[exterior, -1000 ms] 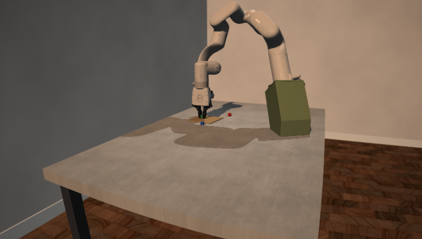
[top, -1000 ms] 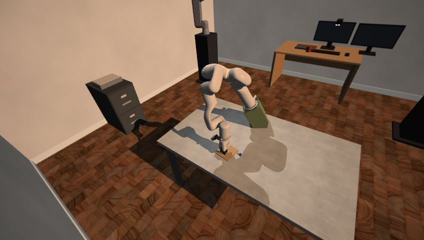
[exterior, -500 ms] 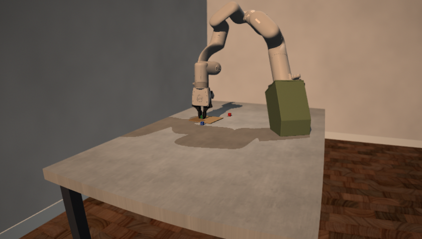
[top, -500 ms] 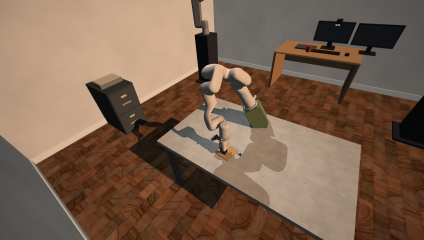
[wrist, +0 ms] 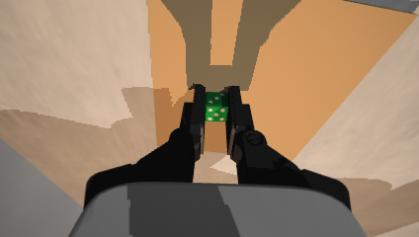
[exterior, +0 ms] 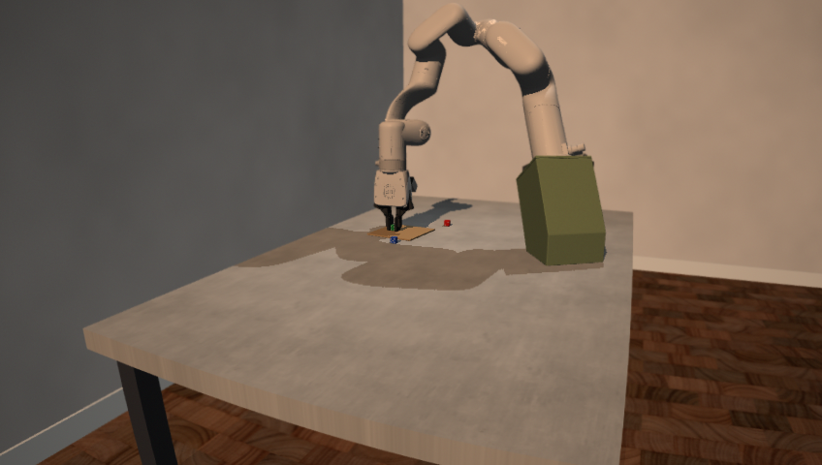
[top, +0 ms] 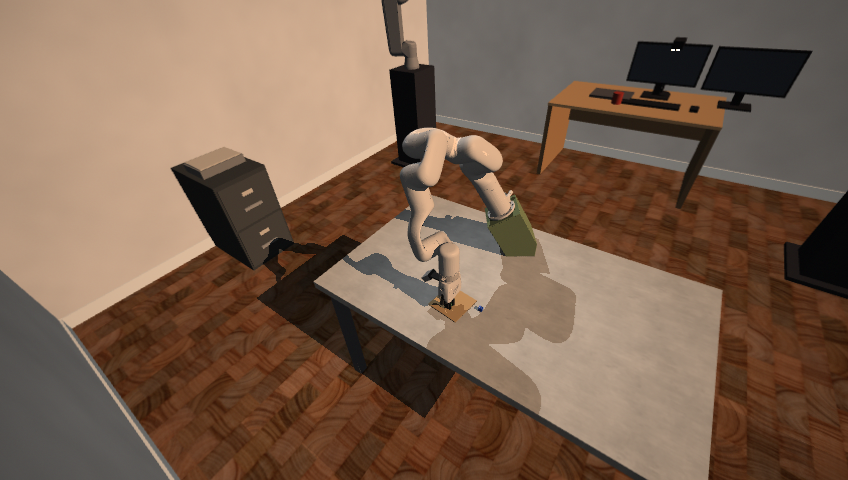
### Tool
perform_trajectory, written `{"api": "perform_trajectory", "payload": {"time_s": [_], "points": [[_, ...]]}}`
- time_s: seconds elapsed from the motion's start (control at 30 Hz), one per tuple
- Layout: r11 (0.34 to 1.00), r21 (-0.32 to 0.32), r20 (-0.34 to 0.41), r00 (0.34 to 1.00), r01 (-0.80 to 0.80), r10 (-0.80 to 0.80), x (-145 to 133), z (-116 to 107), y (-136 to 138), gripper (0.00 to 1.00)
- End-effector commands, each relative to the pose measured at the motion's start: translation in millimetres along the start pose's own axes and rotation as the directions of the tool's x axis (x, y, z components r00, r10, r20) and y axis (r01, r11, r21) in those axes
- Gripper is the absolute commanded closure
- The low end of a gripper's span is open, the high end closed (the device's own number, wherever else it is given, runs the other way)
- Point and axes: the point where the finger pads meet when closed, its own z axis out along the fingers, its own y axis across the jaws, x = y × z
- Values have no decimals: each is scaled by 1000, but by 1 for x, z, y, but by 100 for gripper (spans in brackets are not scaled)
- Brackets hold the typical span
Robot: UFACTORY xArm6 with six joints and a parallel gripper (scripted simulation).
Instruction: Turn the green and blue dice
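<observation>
The arm (top: 433,157) (exterior: 514,48) arches over high near the centre of the top view — and across the upper middle of the exterior view — with its last link dropping upright. The gripper (top: 448,302) (exterior: 393,226) (wrist: 215,101) points straight down, left of centre in the exterior view; its black fingers stand close together, near mid-frame in the wrist view — shut on a small item.

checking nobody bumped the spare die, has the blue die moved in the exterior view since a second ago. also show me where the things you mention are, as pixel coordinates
No, the blue die (top: 480,308) (exterior: 394,240) shows no visible shift: against the mat (top: 457,315) (exterior: 416,232), it sits in the same place just off the near edge.
</observation>
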Motion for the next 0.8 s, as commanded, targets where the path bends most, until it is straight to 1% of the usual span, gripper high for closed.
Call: {"api": "perform_trajectory", "payload": {"time_s": [0.0, 0.37, 0.4, 0.47, 0.5, 0.63, 0.67, 0.73, 0.77], "points": [[1000, 3, 1, 1000, 0, 0, 0, -1, -1, 89], [1000, 3, 1, 1000, 0, 0, 0, -1, -1, 89], [1000, 3, 1, 1000, 0, 0, 0, -1, -1, 85], [1000, 3, 1, 1000, 0, 0, 0, -1, -1, 85], [1000, 3, 1, 1000, 0, 0, 0, -1, -1, 81], [1000, 3, 1, 1000, 0, 0, 0, -1, -1, 81], [1000, 3, 1, 1000, 0, 0, 0, -1, -1, 77], [1000, 3, 1, 1000, 0, 0, 0, -1, -1, 77], [1000, 3, 1, 1000, 0, 0, 0, -1, -1, 73]]}}
